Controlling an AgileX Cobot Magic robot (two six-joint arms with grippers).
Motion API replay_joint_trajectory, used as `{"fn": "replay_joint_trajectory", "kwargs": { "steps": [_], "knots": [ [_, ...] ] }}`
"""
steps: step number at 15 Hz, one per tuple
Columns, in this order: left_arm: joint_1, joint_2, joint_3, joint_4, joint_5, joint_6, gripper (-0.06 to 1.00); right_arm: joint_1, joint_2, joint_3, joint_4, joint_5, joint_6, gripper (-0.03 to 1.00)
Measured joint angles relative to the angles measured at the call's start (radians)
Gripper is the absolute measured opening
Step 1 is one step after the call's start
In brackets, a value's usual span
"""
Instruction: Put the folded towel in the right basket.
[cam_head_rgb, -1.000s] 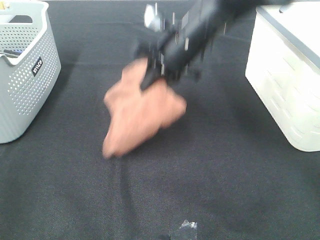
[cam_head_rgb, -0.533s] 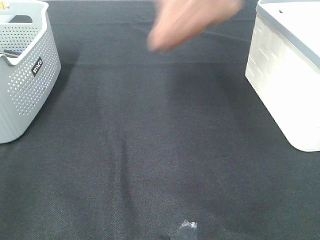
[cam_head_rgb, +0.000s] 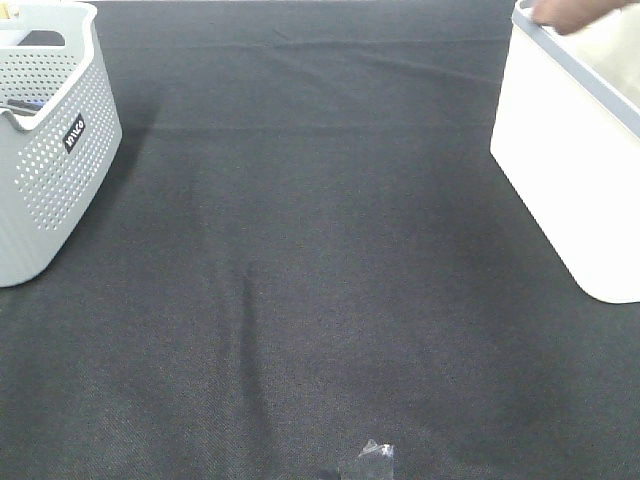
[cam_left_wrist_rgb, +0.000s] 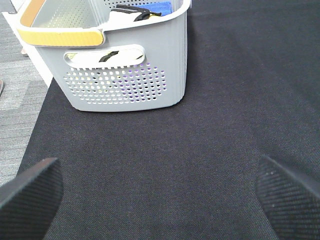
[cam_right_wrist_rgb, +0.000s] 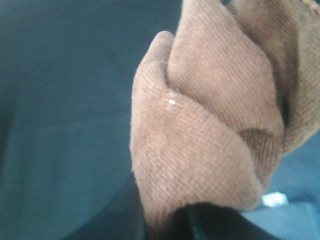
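Exterior high: dark cloth worktop; perforated grey basket at the left edge, white right basket at the right edge. A sliver of the brown towel shows at the top, aloft over the right basket's rim. Left wrist: left gripper hangs above the worktop, jaws released and wide apart, facing the grey basket with its orange handle. Right wrist: the bunched towel fills the view; right gripper is mostly hidden, jaws clenched on the cloth.
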Motion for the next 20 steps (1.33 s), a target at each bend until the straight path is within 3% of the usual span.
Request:
{"fn": "replay_joint_trajectory", "kwargs": {
  "steps": [4,6,8,9,10,15,20],
  "knots": [
    [0.000,0.000,0.000,0.000,0.000,0.000,0.97,-0.051,0.021,0.081,-0.176,0.000,-0.021,0.14],
    [0.000,0.000,0.000,0.000,0.000,0.001,0.97,-0.051,0.064,0.091,-0.204,0.002,0.027,0.15],
    [0.000,0.000,0.000,0.000,0.000,0.002,0.97,-0.051,0.078,0.094,-0.208,0.000,0.029,0.67],
    [0.000,0.000,0.000,0.000,0.000,0.003,0.97,-0.051,0.078,0.094,-0.210,0.000,0.017,0.83],
    [0.000,0.000,0.000,0.000,0.000,0.004,0.97,-0.051,0.076,0.094,-0.210,0.000,-0.001,0.91],
    [0.000,0.000,0.000,0.000,0.000,0.004,0.97,-0.026,0.030,0.094,-0.245,0.000,-0.015,0.97],
    [0.000,0.000,0.000,0.000,0.000,0.005,0.97,0.186,-0.121,0.177,-0.368,-0.001,0.020,0.97]
  ]
}}
